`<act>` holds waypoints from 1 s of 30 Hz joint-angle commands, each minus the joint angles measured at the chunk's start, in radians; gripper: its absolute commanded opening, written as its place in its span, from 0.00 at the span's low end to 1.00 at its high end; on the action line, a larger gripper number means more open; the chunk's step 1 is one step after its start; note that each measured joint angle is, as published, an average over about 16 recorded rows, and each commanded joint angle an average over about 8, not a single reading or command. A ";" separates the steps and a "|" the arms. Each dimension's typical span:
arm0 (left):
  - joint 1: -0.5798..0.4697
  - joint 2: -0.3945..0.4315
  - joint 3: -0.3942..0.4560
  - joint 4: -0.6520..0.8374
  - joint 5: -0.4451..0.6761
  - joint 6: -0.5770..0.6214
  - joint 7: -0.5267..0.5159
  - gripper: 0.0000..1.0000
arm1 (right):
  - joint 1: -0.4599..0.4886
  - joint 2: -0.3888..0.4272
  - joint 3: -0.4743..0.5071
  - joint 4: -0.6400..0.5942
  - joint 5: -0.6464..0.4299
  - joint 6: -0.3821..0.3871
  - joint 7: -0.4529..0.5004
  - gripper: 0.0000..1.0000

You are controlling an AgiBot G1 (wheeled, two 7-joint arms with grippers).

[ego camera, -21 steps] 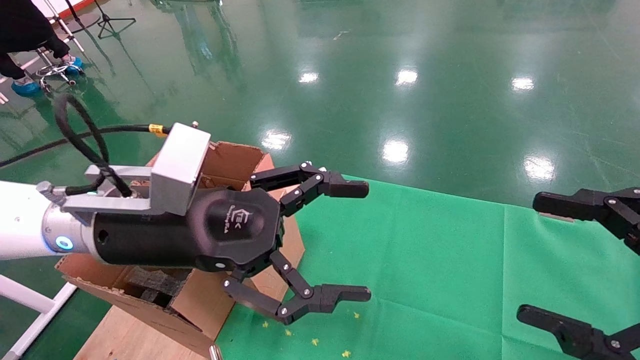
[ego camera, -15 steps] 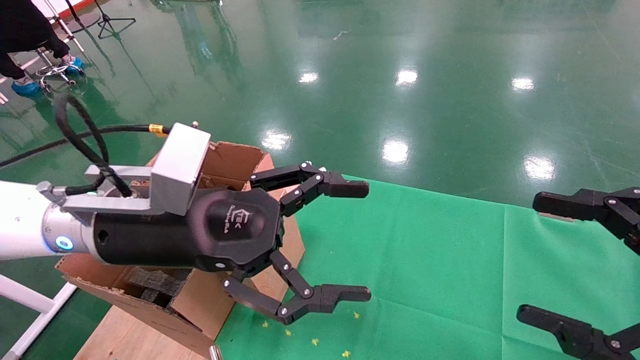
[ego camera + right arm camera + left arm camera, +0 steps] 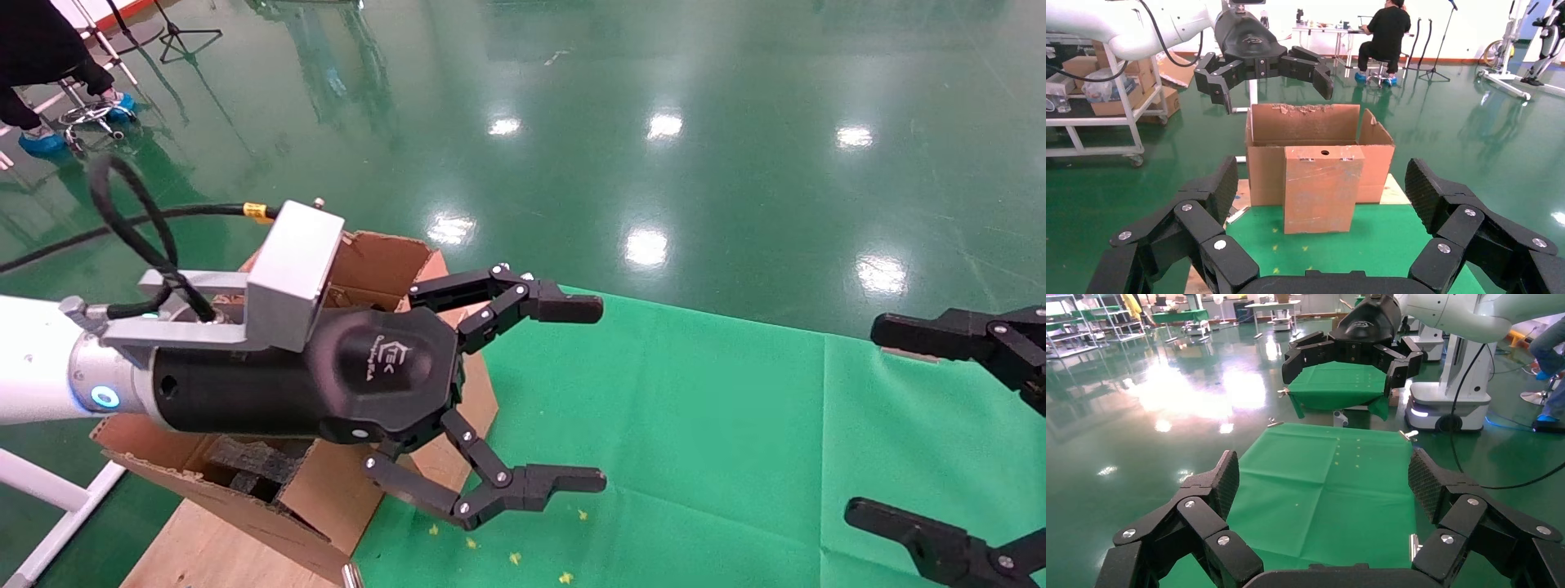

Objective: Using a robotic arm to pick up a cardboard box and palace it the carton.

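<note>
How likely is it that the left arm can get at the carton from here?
Probably yes. The left tool hangs open and empty right beside the carton, over the green cloth; nothing stands between them, and the carton's top is open.

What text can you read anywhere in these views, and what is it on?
Left gripper, open above the green cloth beside the carton: a white logo and a line of small print on its black housing, too blurred to read.
Carton, green cloth, right gripper: no text visible.
Background shelves and boxes in the wrist views: nothing legible.
</note>
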 commanded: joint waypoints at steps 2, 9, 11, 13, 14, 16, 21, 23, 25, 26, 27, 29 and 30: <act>0.000 -0.001 0.000 0.000 0.000 0.000 0.001 1.00 | 0.000 0.000 0.000 0.000 0.000 0.000 0.000 0.28; -0.102 -0.042 0.049 -0.043 0.184 0.000 -0.021 1.00 | 0.000 0.000 0.000 0.000 0.000 0.000 0.000 0.00; -0.137 -0.049 0.065 -0.050 0.243 -0.007 -0.038 1.00 | 0.000 0.000 0.000 0.000 0.000 0.000 0.000 0.00; -0.164 -0.054 0.079 -0.053 0.292 -0.014 -0.052 1.00 | 0.000 0.000 0.000 0.000 0.000 0.000 0.000 0.00; -0.177 -0.055 0.085 -0.053 0.314 -0.017 -0.057 1.00 | 0.000 0.000 0.000 0.000 0.000 0.000 0.000 0.00; -0.193 -0.058 0.092 -0.053 0.343 -0.020 -0.060 1.00 | 0.000 0.000 0.000 0.000 0.000 0.000 0.000 0.00; -0.233 -0.076 0.109 -0.033 0.435 -0.049 -0.094 1.00 | 0.000 0.000 0.000 0.000 0.000 0.000 0.000 0.00; -0.252 -0.085 0.119 -0.024 0.487 -0.071 -0.137 1.00 | 0.000 0.000 0.000 0.000 0.000 0.000 0.000 0.00; -0.275 -0.092 0.132 -0.021 0.550 -0.098 -0.200 1.00 | 0.000 0.000 0.000 0.000 0.000 0.000 0.000 0.00; -0.286 -0.094 0.139 -0.021 0.581 -0.111 -0.239 1.00 | 0.000 0.000 0.000 0.000 0.000 0.000 0.000 0.00; -0.296 -0.095 0.146 -0.023 0.610 -0.122 -0.281 1.00 | 0.000 0.000 0.000 0.000 0.000 0.000 0.000 0.00; -0.313 -0.097 0.162 -0.029 0.668 -0.143 -0.377 1.00 | 0.000 0.000 0.000 0.000 0.000 0.000 0.000 0.00; -0.321 -0.097 0.170 -0.033 0.697 -0.153 -0.424 1.00 | 0.000 0.000 0.000 0.000 0.000 0.000 0.000 0.00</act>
